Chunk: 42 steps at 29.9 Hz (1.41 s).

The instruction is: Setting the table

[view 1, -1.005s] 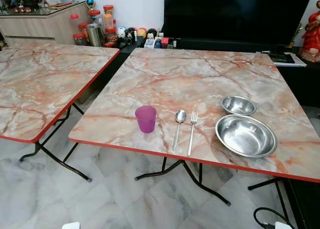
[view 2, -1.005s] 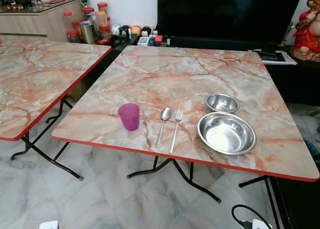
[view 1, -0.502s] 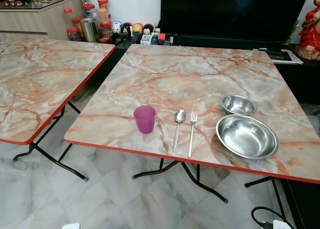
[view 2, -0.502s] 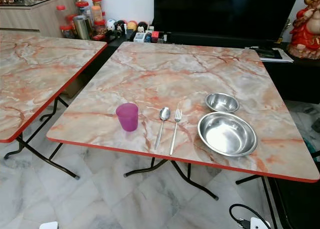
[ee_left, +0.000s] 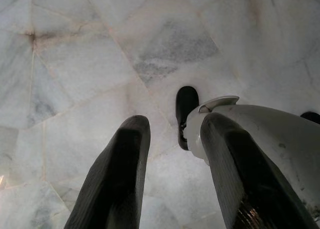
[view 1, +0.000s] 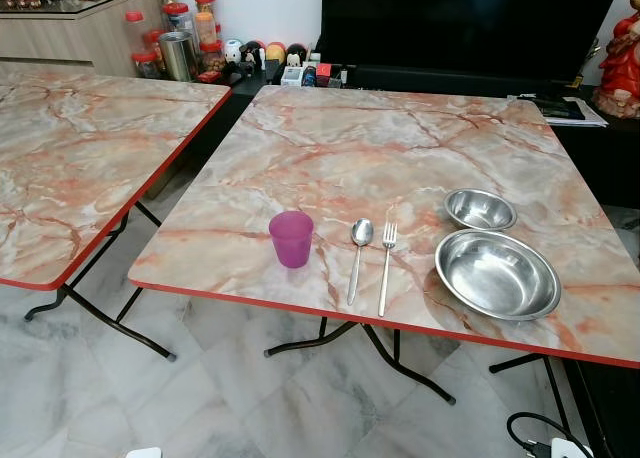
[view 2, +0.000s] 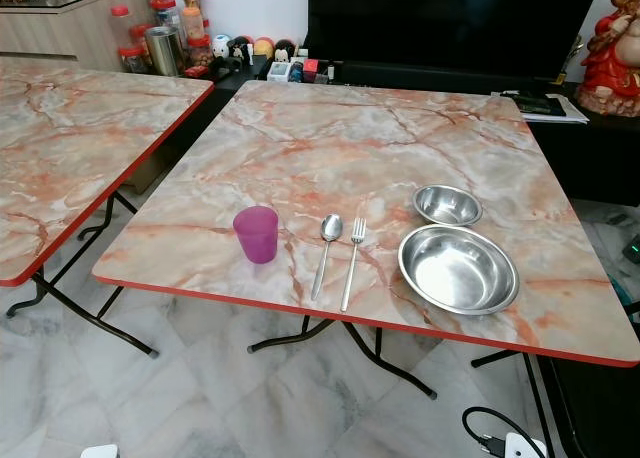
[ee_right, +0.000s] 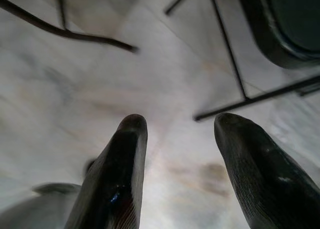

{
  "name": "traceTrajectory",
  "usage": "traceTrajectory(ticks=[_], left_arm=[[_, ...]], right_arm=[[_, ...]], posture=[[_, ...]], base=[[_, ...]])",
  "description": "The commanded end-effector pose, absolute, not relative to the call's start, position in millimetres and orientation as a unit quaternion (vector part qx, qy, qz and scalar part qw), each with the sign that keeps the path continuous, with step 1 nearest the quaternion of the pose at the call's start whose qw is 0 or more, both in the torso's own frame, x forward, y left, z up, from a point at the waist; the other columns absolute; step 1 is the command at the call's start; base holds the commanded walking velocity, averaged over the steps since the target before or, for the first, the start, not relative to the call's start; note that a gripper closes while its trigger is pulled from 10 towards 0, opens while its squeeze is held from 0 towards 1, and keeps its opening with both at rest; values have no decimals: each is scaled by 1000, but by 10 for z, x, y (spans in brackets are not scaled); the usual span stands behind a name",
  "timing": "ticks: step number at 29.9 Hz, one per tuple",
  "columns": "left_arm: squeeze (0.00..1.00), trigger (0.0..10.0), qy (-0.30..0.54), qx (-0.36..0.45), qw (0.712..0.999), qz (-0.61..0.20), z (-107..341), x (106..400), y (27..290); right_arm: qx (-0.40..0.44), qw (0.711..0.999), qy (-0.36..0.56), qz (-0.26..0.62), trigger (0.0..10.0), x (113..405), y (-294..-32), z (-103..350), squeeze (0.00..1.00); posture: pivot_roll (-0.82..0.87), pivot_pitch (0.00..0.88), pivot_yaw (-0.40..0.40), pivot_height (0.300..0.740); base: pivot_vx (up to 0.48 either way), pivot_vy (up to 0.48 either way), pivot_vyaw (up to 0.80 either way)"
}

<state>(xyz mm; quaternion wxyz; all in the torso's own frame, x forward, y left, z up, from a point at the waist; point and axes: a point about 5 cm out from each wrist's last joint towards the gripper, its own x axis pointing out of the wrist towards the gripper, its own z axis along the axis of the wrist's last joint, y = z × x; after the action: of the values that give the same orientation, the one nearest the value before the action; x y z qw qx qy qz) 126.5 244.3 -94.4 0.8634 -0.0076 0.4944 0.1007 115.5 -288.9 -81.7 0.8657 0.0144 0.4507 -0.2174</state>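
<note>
A square folding table [view 1: 330, 148] with a glossy marble-patterned top in pink, cream and rust veins, trimmed with a thin red edge, stands on thin black bent metal legs over a pale grey marble-tiled floor [view 1: 200, 398]. Along its near edge sits a row of tableware. A small translucent purple plastic cup [view 1: 291, 239] stands upright towards the left. Just to its right lie a slim polished metal spoon [view 1: 357, 254] and a matching fork [view 1: 386, 262], side by side and nearly parallel, heads pointing away from the robot. Further right rests a wide, shallow stainless steel bowl [view 1: 497, 273] with a rolled rim, and just behind it, very close, a smaller round steel bowl [view 1: 480, 209].

A second table [view 1: 70, 158] with the same marbled top stands to the left, apart from the first.

The left gripper [ee_left: 172, 176] hangs over the floor tiles, its two smooth, rounded black fingers spread apart and holding nothing. The right gripper [ee_right: 177, 174] likewise hangs low near the table legs, fingers parted and empty.
</note>
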Motion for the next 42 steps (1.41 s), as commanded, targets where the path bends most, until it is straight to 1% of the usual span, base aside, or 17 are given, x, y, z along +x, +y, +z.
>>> traceTrajectory(ticks=[1,4,5,7,8,9,11,13,16,20,22,27,30,33,36,38,42], left_arm=[[0,10000,497,-7,862,103,-945,1233,2475],[0,10000,496,-8,862,105,-940,1242,2486],[0,10000,496,-8,862,105,-940,1242,2486],[0,10000,495,-7,862,109,-933,1251,2501],[0,10000,494,-7,862,110,-931,1255,2506],[0,10000,494,-6,862,110,-929,1257,2510],[0,10000,494,-6,863,111,-927,1260,2514],[0,10000,494,-5,863,110,-925,1264,2515],[0,10000,493,-4,863,109,-924,1272,2511],[0,10000,493,-4,863,107,-924,1280,2503],[0,10000,493,-4,864,105,-923,1283,2503],[0,10000,494,0,863,100,-922,1288,2502],[0,10000,495,2,863,99,-921,1288,2507],[0,10000,496,4,863,98,-918,1289,2515],[0,10000,497,7,863,96,-915,1299,2518],[0,10000,496,8,863,95,-912,1306,2519],[0,10000,496,10,863,93,-909,1312,2520]], right_arm=[[13,853,462,-244,10000,1126,-2918,-824,0],[8,844,452,-288,10000,1108,-2941,-815,0],[8,844,452,-288,10000,1108,-2941,-815,0],[10,853,423,-307,10000,1132,-2953,-785,0],[8,862,406,-302,10000,1193,-2950,-758,0],[-3,883,369,-291,10000,1469,-2934,-654,0],[-17,910,309,-276,10000,1910,-2912,-436,0],[-6,925,279,-259,10000,2049,-2847,-364,0],[-8,937,267,-223,10000,2104,-2778,-344,0],[0,942,276,-191,10000,2051,-2706,-402,0],[2,938,286,-196,10000,1954,-2718,-454,0],[-5,934,291,-206,10000,1830,-2751,-496,0],[-5,939,275,-204,10000,1776,-2759,-485,0],[0,951,249,-185,10000,1722,-2732,-453,0],[1,957,229,-176,10000,1621,-2713,-409,0],[2,961,213,-177,10000,1537,-2698,-352,0],[0,968,188,-168,10000,1461,-2651,-236,0]], posture=[[-71,0,-4,732],[-66,0,-2,732],[-66,0,-2,732],[-55,0,-3,732],[-55,0,-2,732],[-53,0,0,732],[-53,0,1,732],[-56,0,4,732],[-53,0,3,732],[-55,0,5,732],[-56,0,6,732],[-58,0,11,732],[-64,0,14,732],[-73,0,19,732],[-82,0,22,732],[-88,0,21,732],[-91,0,24,732]], base=[[0,0,0],[0,0,0],[0,0,0],[0,0,0],[0,0,0],[0,0,0],[0,0,0],[0,0,0],[0,0,0],[0,0,0],[0,0,0],[0,0,0],[0,0,0],[0,0,0],[0,0,0],[0,0,0],[0,0,0]])
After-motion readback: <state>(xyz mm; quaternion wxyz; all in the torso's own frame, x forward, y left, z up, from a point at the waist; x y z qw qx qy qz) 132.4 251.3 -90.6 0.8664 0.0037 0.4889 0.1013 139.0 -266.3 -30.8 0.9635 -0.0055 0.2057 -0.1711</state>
